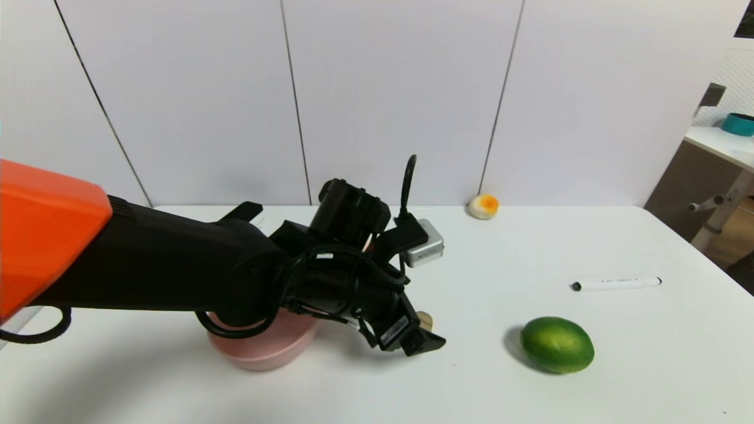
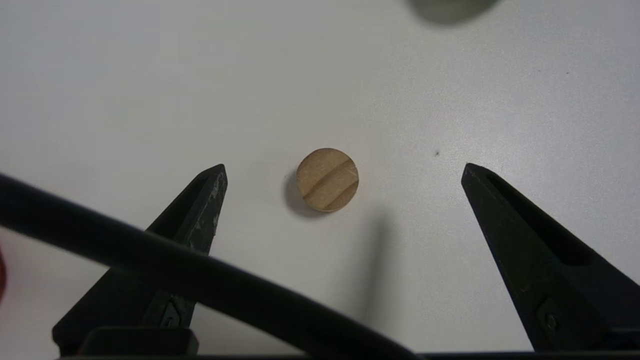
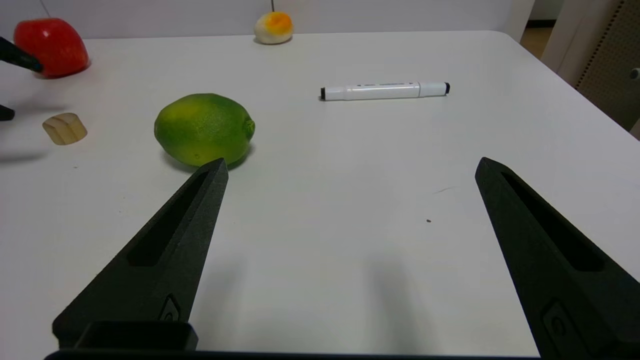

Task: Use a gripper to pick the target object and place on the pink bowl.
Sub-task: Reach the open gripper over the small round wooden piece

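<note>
The target object (image 2: 327, 180), a small tan wooden disc with a groove across its face, lies flat on the white table. My left gripper (image 2: 344, 171) hangs over it, open wide, one fingertip on each side and neither touching it. In the head view the disc (image 1: 425, 321) peeks out just behind the left gripper (image 1: 427, 337). The pink bowl (image 1: 265, 353) sits to the disc's left, mostly hidden under my left arm. My right gripper (image 3: 351, 164) is open and empty, low over the table's near right part, and it sees the disc (image 3: 64, 128) far off.
A green lime (image 1: 556, 344) lies right of the disc, with a white marker (image 1: 615, 284) beyond it. A white-and-orange egg-like lump (image 1: 484, 206) sits by the back wall. The right wrist view shows a red apple (image 3: 50, 46) behind the disc.
</note>
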Controlling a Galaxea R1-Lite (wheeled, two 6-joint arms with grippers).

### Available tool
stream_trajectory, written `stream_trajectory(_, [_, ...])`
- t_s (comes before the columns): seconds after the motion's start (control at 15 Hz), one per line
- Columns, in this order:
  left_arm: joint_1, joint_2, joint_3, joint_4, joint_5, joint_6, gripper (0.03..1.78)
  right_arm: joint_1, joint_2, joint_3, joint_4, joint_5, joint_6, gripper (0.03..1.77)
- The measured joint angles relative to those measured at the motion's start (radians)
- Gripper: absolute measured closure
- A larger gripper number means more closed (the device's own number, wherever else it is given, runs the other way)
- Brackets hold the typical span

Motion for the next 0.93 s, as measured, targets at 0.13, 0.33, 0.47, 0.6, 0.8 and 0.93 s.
stream_trajectory(0.13, [0.000, 0.017, -0.010, 0.000, 0.000, -0.003, 0.12, 0.000, 0.000, 0.000, 0.000, 0.000, 0.000, 0.09])
stream_trajectory(0.33, [0.001, 0.045, -0.019, 0.000, 0.000, -0.013, 0.12, 0.000, 0.000, 0.000, 0.000, 0.000, 0.000, 0.09])
stream_trajectory(0.47, [0.003, 0.055, -0.021, 0.002, 0.000, -0.015, 0.12, 0.000, 0.000, 0.000, 0.000, 0.000, 0.000, 0.09])
stream_trajectory(0.6, [0.002, 0.064, -0.021, 0.004, 0.000, -0.016, 0.12, -0.001, 0.000, 0.000, 0.000, 0.000, 0.000, 0.09])
stream_trajectory(0.8, [0.003, 0.077, -0.024, 0.007, 0.000, -0.019, 0.12, -0.001, 0.000, 0.000, 0.000, 0.000, 0.000, 0.09])
stream_trajectory(0.93, [0.004, 0.087, -0.042, 0.013, 0.000, -0.026, 0.12, 0.000, 0.000, 0.000, 0.000, 0.000, 0.000, 0.09])
